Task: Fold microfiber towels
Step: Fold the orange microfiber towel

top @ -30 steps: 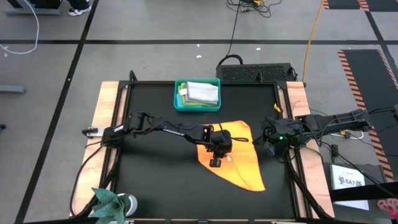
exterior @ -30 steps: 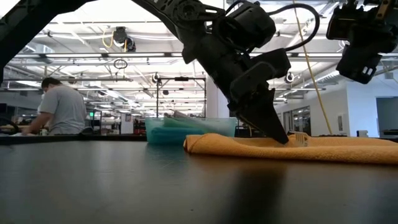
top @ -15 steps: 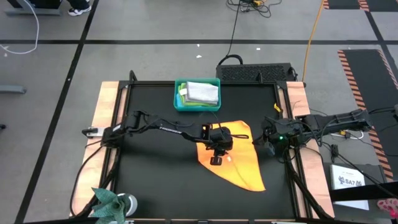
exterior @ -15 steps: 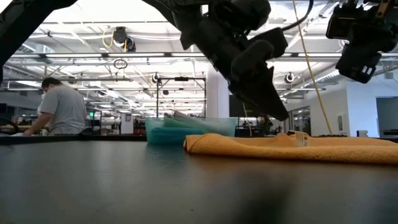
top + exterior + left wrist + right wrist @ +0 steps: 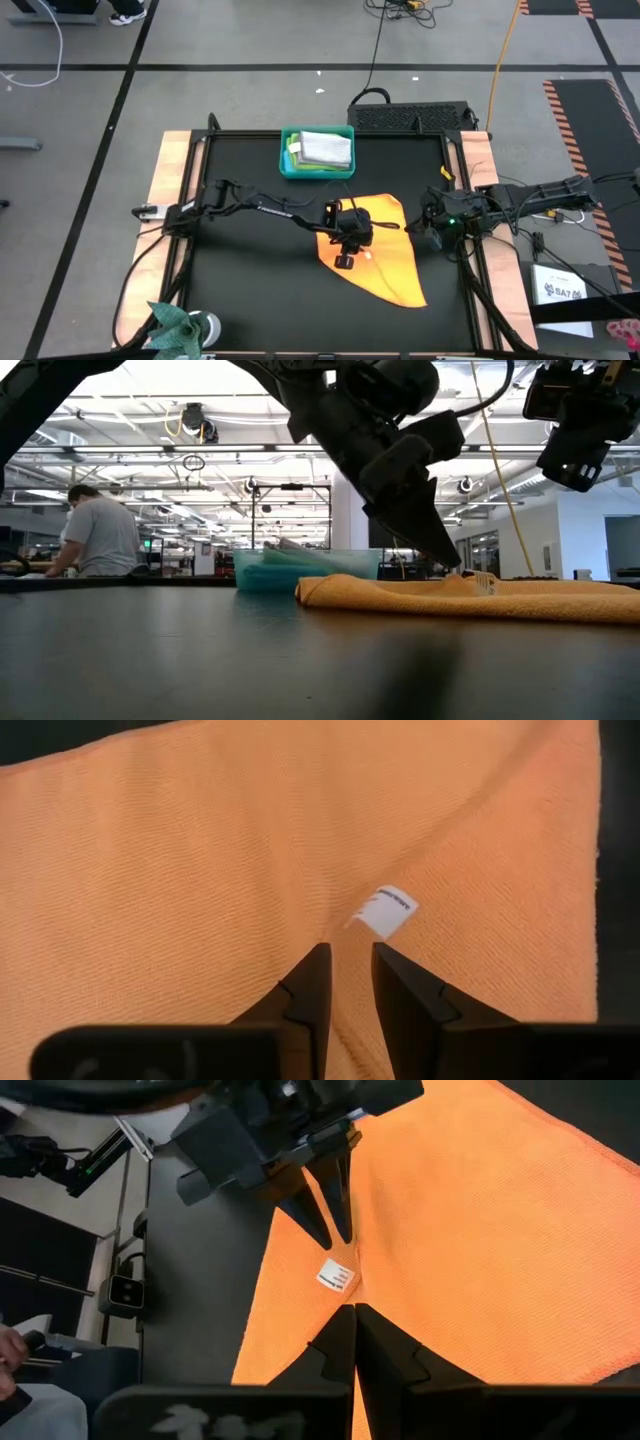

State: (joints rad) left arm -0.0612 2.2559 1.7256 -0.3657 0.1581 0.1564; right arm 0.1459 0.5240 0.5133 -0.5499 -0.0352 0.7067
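We see folded grey & green cloths in teal plastic bin [image 5: 287, 165]. Orange-yellow microfiber towel [image 5: 385, 262] unfolded under left gripper [image 5: 348, 952], slightly open, empty. Right gripper [image 5: 354, 1311] shut, waiting beside. Prob. midway.

An orange-yellow towel [image 5: 375, 255] lies spread and slightly rumpled on the dark surface [image 5: 250, 290], a small white tag [image 5: 386, 910] on its upper face; folded grey [image 5: 326, 148] and lime-green [image 5: 293, 150] towels sit stacked beyond it

The high camera is looking down at a slant on the orange towel [image 5: 375, 258]. The low one is peering level across it from table height. Both wrist cameras are hovering close, sharing its white tag [image 5: 385, 910], probably from opposite sides.
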